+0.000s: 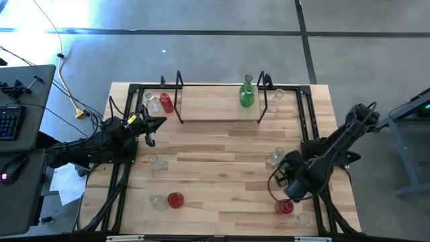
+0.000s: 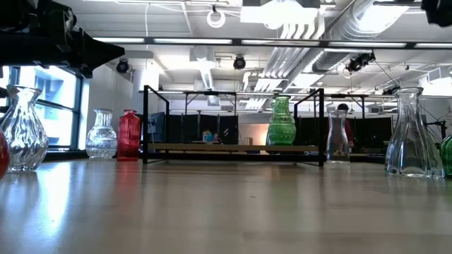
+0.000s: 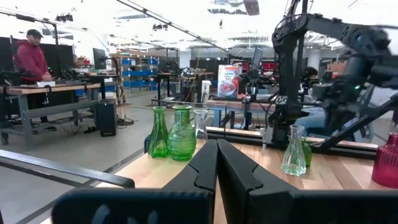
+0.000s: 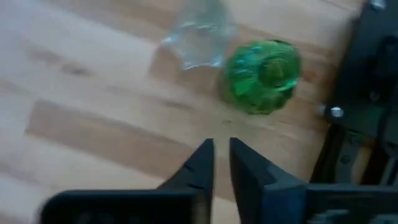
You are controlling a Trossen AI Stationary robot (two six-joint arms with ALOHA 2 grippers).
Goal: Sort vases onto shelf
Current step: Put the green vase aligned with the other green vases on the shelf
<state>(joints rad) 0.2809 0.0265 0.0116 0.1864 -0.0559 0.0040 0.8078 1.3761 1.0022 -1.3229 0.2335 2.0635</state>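
The shelf (image 1: 222,104) sits along the far edge of the table (image 1: 228,148), and only green vases (image 1: 246,94) stand on its board, at the right-hand end. Just outside its left frame, a red vase (image 1: 166,102) and a clear vase (image 1: 153,103). Off its right end, another clear vase (image 1: 277,96). No readable writing on any glass; the left wrist view catches a printed box (image 3: 228,81) in the room, lettering too small to read, and a person in a red top (image 3: 32,57) at a bench. Left gripper (image 1: 149,126) hovers by the shelf's left end, fingers pressed together, empty. Right gripper (image 4: 220,149) hangs near the table's right edge, jaws a sliver apart on nothing; only its wrist view shows a green vase (image 4: 262,76) from above beside a clear vase (image 4: 199,34). Near edge: red vase (image 1: 175,199), clear vase (image 1: 156,199)
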